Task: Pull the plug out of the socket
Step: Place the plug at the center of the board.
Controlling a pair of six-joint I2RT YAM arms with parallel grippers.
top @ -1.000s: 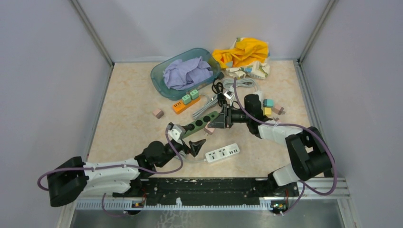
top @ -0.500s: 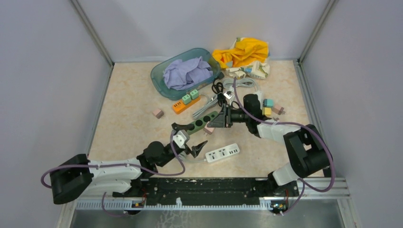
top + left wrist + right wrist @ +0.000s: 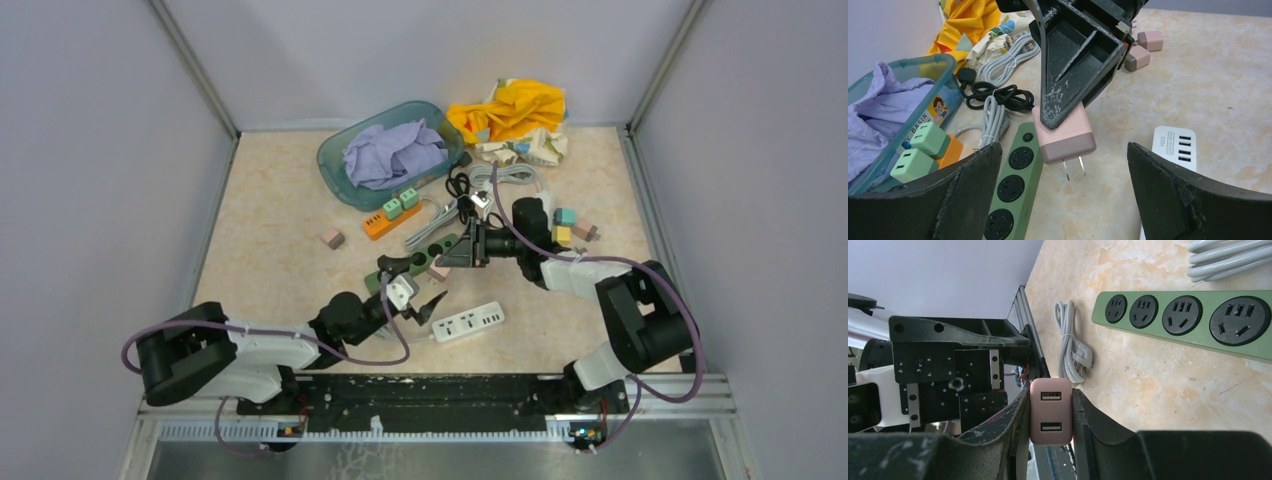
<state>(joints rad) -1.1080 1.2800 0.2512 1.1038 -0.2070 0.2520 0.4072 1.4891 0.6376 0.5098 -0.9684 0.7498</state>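
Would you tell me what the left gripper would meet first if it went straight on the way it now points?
Most likely the pink plug held in the right gripper, dead ahead, though depth is unclear. The green strip lies lower and to the left.

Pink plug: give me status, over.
Right end effector shut on pink two-prong USB plug, prongs clear of long green power strip. Left end effector open, empty. Nothing in the way.
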